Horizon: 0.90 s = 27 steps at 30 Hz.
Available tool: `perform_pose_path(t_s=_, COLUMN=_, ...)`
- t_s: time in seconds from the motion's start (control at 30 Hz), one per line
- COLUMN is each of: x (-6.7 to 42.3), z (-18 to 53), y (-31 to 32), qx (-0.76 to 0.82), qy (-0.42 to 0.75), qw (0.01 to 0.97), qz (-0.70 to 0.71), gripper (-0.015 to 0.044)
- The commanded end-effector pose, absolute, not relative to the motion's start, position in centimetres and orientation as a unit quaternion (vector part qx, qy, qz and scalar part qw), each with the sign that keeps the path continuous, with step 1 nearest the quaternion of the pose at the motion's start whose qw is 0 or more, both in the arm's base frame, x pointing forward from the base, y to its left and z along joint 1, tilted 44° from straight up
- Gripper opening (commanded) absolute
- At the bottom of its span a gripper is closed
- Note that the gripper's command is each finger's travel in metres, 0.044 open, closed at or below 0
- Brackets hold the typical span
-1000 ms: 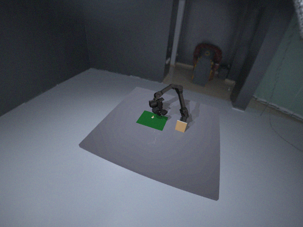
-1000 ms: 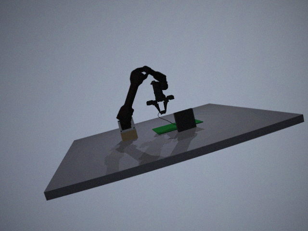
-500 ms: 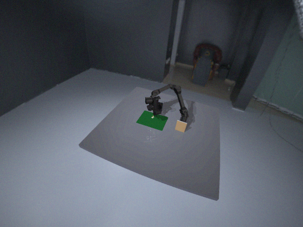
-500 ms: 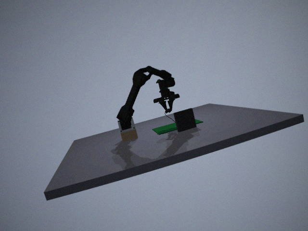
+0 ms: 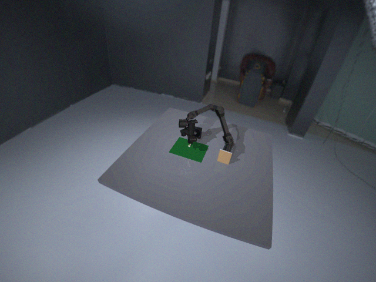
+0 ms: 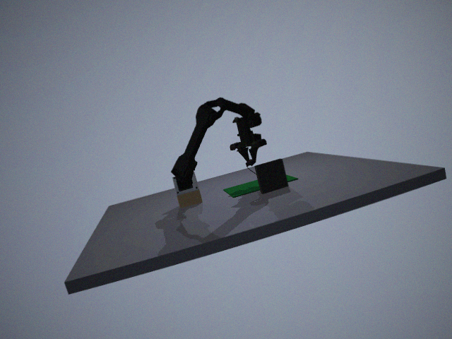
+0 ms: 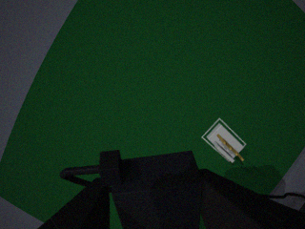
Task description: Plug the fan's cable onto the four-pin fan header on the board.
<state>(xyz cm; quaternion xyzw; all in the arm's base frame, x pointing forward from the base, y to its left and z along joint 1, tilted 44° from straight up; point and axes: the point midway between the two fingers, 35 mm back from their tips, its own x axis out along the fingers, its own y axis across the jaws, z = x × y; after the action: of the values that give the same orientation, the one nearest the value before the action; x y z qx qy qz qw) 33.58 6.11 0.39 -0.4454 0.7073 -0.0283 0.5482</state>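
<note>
The green board (image 5: 185, 151) (image 6: 239, 188) (image 7: 152, 57) lies flat on the grey table (image 5: 188, 200) (image 6: 347, 179). Its four-pin fan header (image 7: 224, 140) (image 5: 189, 145) is a small white-framed socket with gold pins. My gripper (image 5: 191, 140) (image 6: 251, 162) (image 7: 152, 183) is shut on the dark plug (image 7: 159, 187) and holds it above the board, a little short and to the left of the header in the wrist view. A thin black cable (image 7: 79, 172) loops off the plug. The dark square fan (image 6: 270, 176) stands upright at the board's edge.
The arm's tan base block (image 5: 224, 156) (image 6: 188, 198) stands on the table beside the board. The fan rises close to the gripper's path in the exterior view. A dim room with walls and a doorway lies behind.
</note>
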Motion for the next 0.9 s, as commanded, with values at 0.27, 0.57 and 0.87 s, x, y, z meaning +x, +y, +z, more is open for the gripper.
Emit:
perform_pose_path(t_s=0.27, x=33.3, z=-1.3, y=5.7, qx=-0.411, qy=0.707, qw=0.576, qz=0.005, gripper=0.0)
perform_pose_path(t_s=0.57, x=33.3, z=-2.3, y=5.4, qx=-0.389, qy=0.701, qw=0.597, qz=0.028, gripper=0.0)
perform_pose_path(t_s=0.87, x=33.3, z=-3.3, y=5.2, qx=-0.369, qy=0.692, qw=0.619, qz=0.051, gripper=0.0)
